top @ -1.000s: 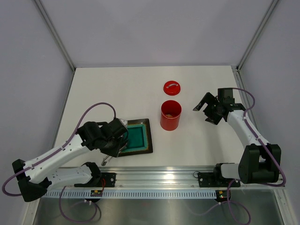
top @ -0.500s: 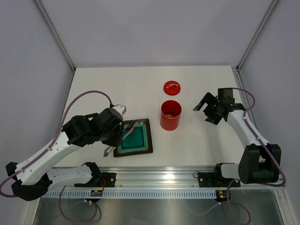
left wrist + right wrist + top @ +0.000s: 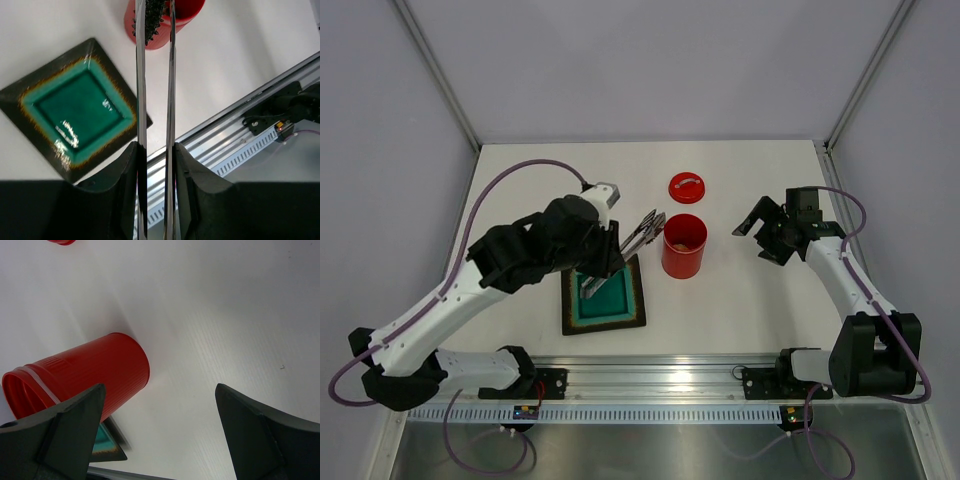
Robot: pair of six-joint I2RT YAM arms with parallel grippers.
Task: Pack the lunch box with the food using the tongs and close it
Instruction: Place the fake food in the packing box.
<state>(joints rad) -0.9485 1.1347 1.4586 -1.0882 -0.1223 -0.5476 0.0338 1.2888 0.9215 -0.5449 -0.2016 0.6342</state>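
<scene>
My left gripper (image 3: 156,155) is shut on the tongs (image 3: 141,75), squeezing the two silver arms nearly parallel. Their tips pinch a dark, bristly stick of food (image 3: 152,17) just left of the mouth of the red lunch box (image 3: 192,7). From above, the tongs (image 3: 638,238) slant from my left gripper (image 3: 603,262) to the left rim of the lunch box (image 3: 684,258), which has beige food (image 3: 684,241) inside. The red lid (image 3: 686,187) lies on the table behind it. My right gripper (image 3: 760,235) hovers open to the right of the lunch box (image 3: 100,370), holding nothing.
A square dark plate with a teal centre (image 3: 620,300) lies left of the lunch box, partly under my left arm; its centre (image 3: 80,107) shows only glare. The aluminium rail (image 3: 240,125) runs along the near table edge. Grey walls enclose the back and sides.
My left arm swung up and to the right from the plate's near-left side, carrying the tongs over the plate to the lunch box's rim. The right arm stayed put.
</scene>
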